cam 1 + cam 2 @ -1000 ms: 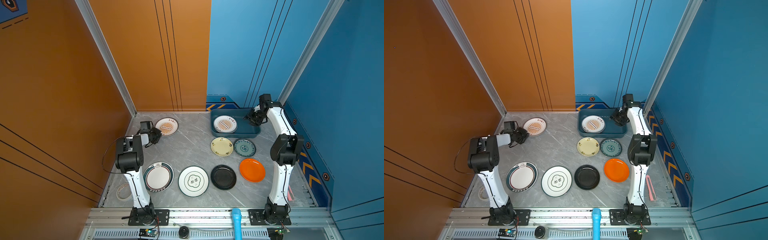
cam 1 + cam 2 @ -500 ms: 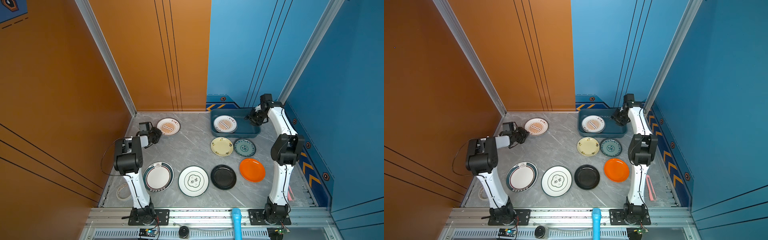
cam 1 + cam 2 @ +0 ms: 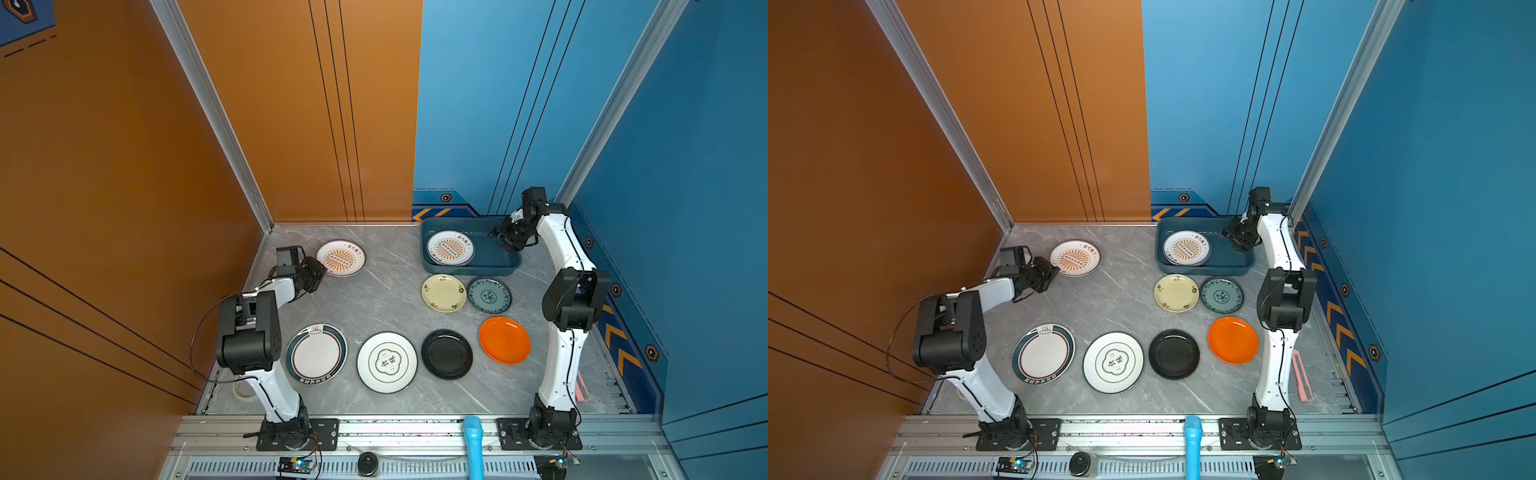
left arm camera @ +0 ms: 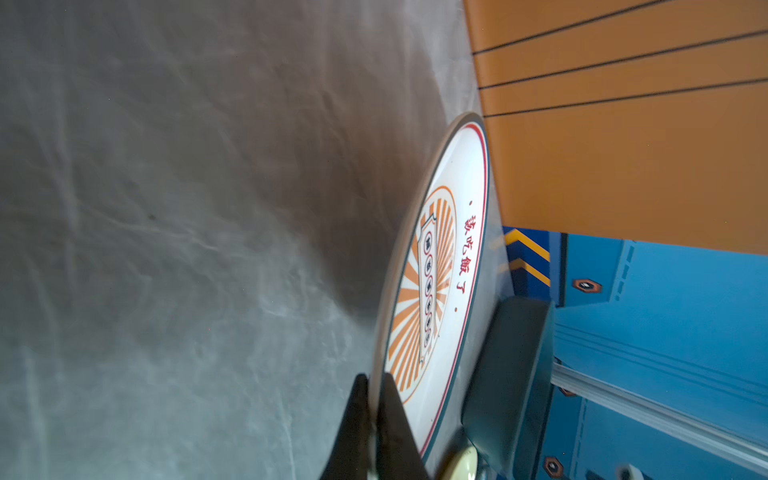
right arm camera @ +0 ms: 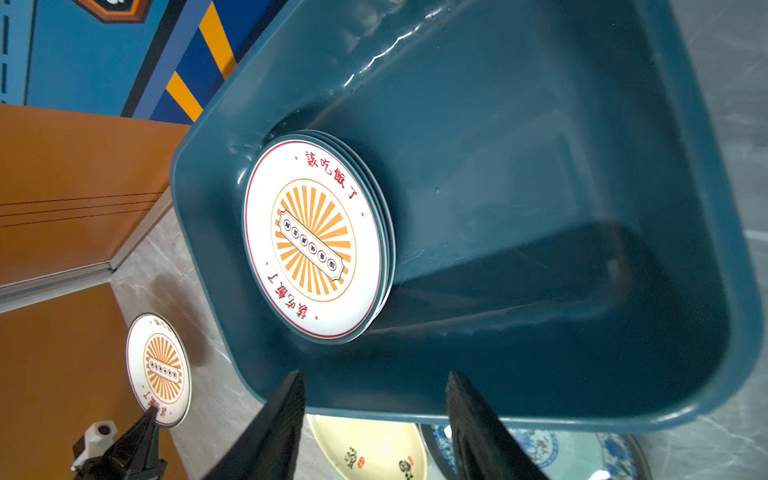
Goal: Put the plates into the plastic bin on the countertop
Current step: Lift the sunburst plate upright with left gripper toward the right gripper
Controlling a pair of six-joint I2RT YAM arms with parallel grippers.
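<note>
Rim of a sunburst plate [image 4: 436, 257] sits pinched in the left gripper [image 4: 375, 409] at the countertop's [image 3: 374, 291] back left; right gripper [image 5: 376, 415] hangs empty, jaws apart, over the bin [image 5: 540, 145] holding stacked plates [image 5: 311, 237]

Both top views look steeply down from high above the front rail. They stand far enough back to take in the whole counter [image 3: 374, 291], both arms and the walls, and differ only by a slight sideways offset. The left wrist camera sits close behind the left gripper [image 4: 374, 376], rolled sideways. It skims low along the counter past a sunburst plate [image 4: 432, 270] toward the bin [image 4: 511, 374]. The right wrist camera, behind the right gripper [image 5: 374, 376], looks closely down into the bin and also catches that plate.
</note>
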